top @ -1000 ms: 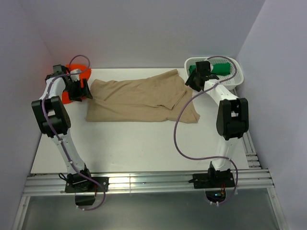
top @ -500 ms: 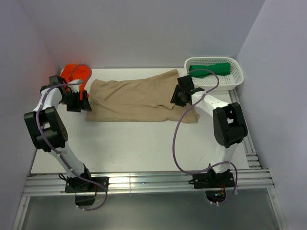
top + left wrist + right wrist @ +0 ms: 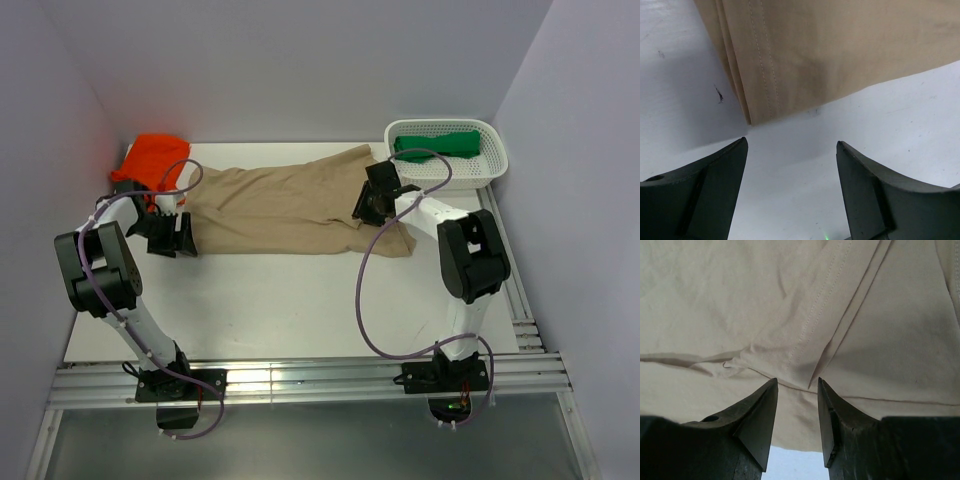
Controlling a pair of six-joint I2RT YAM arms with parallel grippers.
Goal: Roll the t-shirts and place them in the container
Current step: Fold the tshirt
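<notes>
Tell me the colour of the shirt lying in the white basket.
Deep green shirt, clearest in the top external view.

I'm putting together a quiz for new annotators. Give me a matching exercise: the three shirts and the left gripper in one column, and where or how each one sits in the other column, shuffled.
Column one:
1. tan t-shirt
2. orange t-shirt
3. green t-shirt
4. left gripper

Column two:
A. inside the white basket
B. wide open, at the tan t-shirt's near left corner
C. spread flat on the table
D. bunched at the far left corner

Pairs: 1-C, 2-D, 3-A, 4-B.
</notes>
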